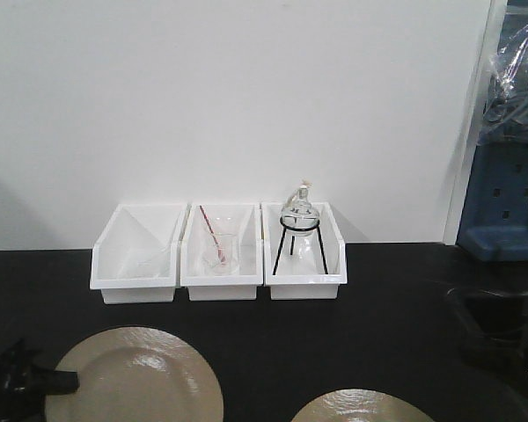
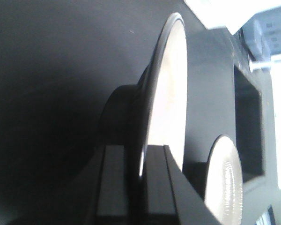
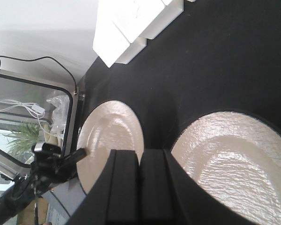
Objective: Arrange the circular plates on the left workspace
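Note:
Two round beige plates lie on the black countertop [image 1: 334, 334]. The left plate [image 1: 136, 378] is at the front left. My left gripper [image 1: 35, 380] is shut on its left rim. In the left wrist view the rim of that plate [image 2: 171, 84] runs edge-on between the gripper's [image 2: 143, 147] closed jaws. I cannot tell whether the plate touches the counter. The right plate [image 1: 363, 406] is cut off by the bottom edge and also shows in the left wrist view [image 2: 225, 183]. My right gripper [image 3: 139, 152] is shut and empty, above the counter to the right of the right plate [image 3: 234, 159].
Three white bins [image 1: 218, 253] stand in a row at the back against the wall, holding glassware and a flask on a black stand [image 1: 299, 220]. A recessed sink basin [image 1: 502, 330] is at the right, and it shows in the left wrist view [image 2: 248, 126].

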Tool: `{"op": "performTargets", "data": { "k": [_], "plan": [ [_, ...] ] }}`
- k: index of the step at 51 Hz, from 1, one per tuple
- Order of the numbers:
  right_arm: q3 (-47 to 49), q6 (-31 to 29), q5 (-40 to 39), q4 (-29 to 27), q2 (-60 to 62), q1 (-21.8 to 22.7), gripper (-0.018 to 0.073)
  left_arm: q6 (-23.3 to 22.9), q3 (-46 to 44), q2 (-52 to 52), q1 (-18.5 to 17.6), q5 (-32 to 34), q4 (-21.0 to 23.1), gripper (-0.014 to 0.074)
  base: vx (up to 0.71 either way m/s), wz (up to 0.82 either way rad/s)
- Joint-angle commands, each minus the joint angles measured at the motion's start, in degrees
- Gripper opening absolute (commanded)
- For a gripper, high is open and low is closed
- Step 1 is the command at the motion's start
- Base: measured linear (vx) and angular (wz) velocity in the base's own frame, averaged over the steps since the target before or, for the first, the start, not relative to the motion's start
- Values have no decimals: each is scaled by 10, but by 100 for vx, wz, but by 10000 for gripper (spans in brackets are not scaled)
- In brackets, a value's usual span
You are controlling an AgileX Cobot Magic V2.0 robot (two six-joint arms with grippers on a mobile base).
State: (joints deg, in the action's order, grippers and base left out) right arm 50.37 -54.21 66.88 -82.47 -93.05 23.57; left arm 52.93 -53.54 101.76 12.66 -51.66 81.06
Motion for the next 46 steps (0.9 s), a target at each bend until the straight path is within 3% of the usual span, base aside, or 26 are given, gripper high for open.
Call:
{"op": "performTargets", "data": {
  "k": [1, 9, 23, 32, 39, 46],
  "plan": [
    [15, -10, 66, -32, 24, 4, 16, -17, -48, 7, -31, -29, 74, -3, 0, 0],
    [15, -29, 66, -32, 24, 4, 16, -17, -98, 73, -72, -27, 118, -3, 0, 0],
    [15, -34, 65, -32, 24, 4, 20, -3, -136, 132, -107, -1, 125, 29, 0, 0],
    [15, -34, 64, -32, 24, 4, 31, 64, -137, 132, -112, 13, 124, 195, 0, 0],
    [15, -34, 64, -32, 24, 4, 34, 70, -137, 132, -113, 14, 123, 391, 0, 0],
    [15, -36, 64, -32, 24, 4, 37, 78, -137, 132, -110, 17, 116, 531, 0, 0]
  ]
}}
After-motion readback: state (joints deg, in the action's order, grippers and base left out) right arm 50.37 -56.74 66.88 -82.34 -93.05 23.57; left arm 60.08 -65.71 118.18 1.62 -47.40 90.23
